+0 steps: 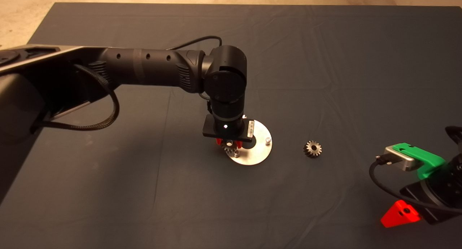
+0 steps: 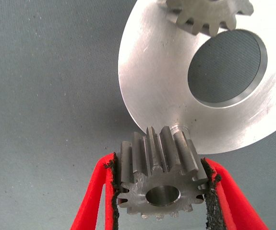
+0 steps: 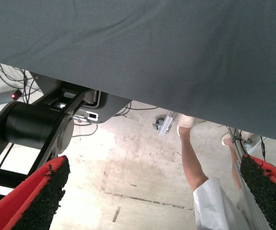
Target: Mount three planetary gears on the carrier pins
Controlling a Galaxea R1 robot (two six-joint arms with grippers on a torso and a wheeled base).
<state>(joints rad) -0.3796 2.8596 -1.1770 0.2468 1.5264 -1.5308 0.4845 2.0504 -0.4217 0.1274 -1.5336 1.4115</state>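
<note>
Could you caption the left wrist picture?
Left end effector holds a gear at the edge of the silver disc.

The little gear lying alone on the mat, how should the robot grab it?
The loose gear lies flat on the mat, hole facing up and toward the camera. Probably best to come from above and close the jaws on two opposite toothed sides, as the left gripper holds its gear.

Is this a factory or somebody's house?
Probably a robot lab or workshop, not a house. A dark mat covers the table, a robot gripper holds a steel gear beside a metal disc, and cables trail over a bare concrete floor.
</note>
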